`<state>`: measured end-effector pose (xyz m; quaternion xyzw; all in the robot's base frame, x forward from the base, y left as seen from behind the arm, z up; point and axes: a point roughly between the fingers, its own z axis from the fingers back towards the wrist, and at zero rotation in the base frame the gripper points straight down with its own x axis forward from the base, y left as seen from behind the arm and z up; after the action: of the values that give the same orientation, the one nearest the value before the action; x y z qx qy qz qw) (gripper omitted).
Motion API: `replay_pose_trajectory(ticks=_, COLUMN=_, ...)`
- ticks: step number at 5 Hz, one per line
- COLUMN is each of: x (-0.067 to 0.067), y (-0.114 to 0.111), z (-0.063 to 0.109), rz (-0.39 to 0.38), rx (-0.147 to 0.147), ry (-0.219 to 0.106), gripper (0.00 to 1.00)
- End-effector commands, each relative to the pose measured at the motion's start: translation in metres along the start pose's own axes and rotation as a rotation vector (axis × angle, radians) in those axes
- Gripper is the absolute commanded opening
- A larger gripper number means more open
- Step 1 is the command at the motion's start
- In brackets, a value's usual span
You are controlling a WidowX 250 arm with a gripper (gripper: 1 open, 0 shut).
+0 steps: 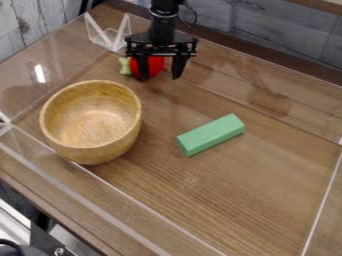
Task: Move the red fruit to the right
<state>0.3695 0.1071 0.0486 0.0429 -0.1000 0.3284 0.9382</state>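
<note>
One red fruit [154, 66] resting behind open end effector [159, 69] fingers, leafy side sticking out left, far table edge

To my right of the red fruit [155, 65] the wooden table [254, 160] lies bare along the far side, open room for my gripper [160, 68]. The green block [211, 134] sits nearer the front, well apart. The wooden bowl [91, 120] stands front-left. Clear walls [321, 215] fence the edges.
</note>
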Motion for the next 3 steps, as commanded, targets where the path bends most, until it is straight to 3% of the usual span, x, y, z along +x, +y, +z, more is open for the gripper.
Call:
replay_pose_trajectory(ticks=1, x=0.0027, y=-0.0035, z=0.0128, rz=-0.025, rx=-0.023, ry=-0.044, gripper=0.0)
replay_pose_trajectory(ticks=2, x=-0.0019, y=-0.0041, z=0.0109, rz=-0.046, rx=-0.028, ry=-0.043, gripper=0.0)
replay_pose_trajectory(ticks=3, x=0.0026, y=0.0038, z=0.0116, rz=-0.068, rx=-0.034, ry=-0.042, gripper=0.0)
